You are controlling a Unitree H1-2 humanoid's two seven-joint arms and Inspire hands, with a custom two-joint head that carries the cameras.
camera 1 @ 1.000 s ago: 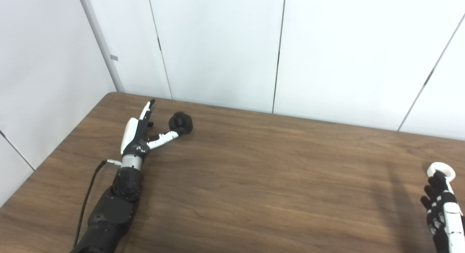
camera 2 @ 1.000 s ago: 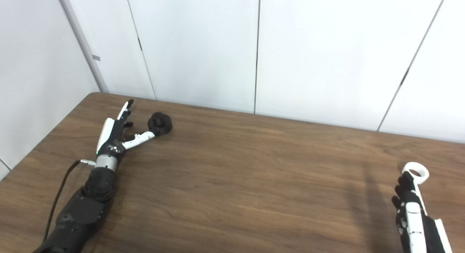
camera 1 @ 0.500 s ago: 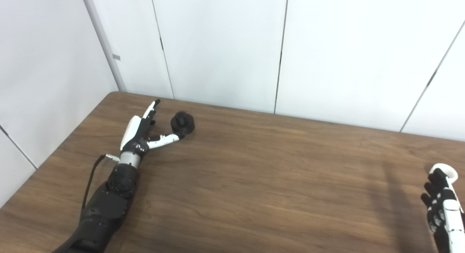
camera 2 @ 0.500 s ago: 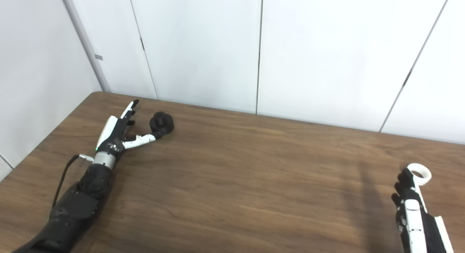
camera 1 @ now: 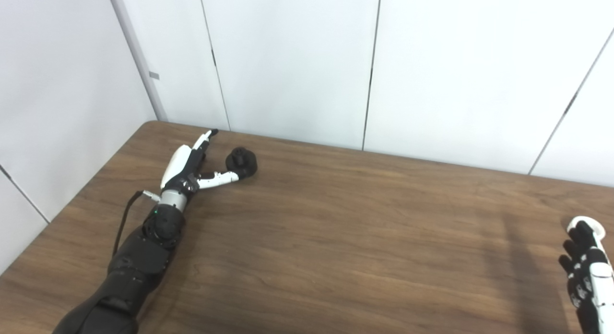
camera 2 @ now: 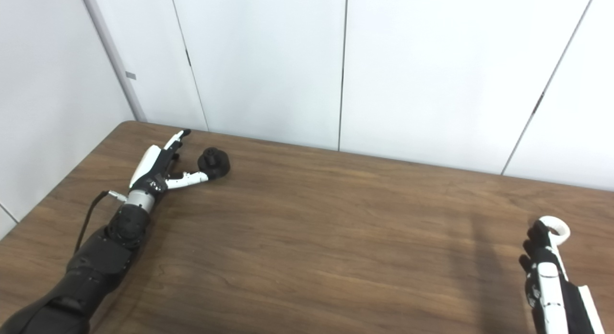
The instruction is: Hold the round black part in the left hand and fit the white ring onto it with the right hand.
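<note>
The round black part [camera 1: 242, 162] sits on the wooden table [camera 1: 336, 228] at the far left, near the back edge. My left hand [camera 1: 189, 165] lies open just left of it, fingers stretched toward the wall and the thumb reaching to the part's near side. The white ring [camera 2: 556, 228] lies flat on the table at the far right. My right hand [camera 2: 544, 271] comes up from the bottom right corner, its dark fingertips at the ring's near edge. How far that hand's fingers are curled is not visible.
White wall panels [camera 1: 297, 60] stand close behind the table's back edge and along its left side. A black cable [camera 1: 125, 219] hangs from the left wrist down along the forearm.
The left hand has slid farther toward the back of the table, alongside the black part, with the thumb staying at the part. The right hand has barely shifted by the ring.
</note>
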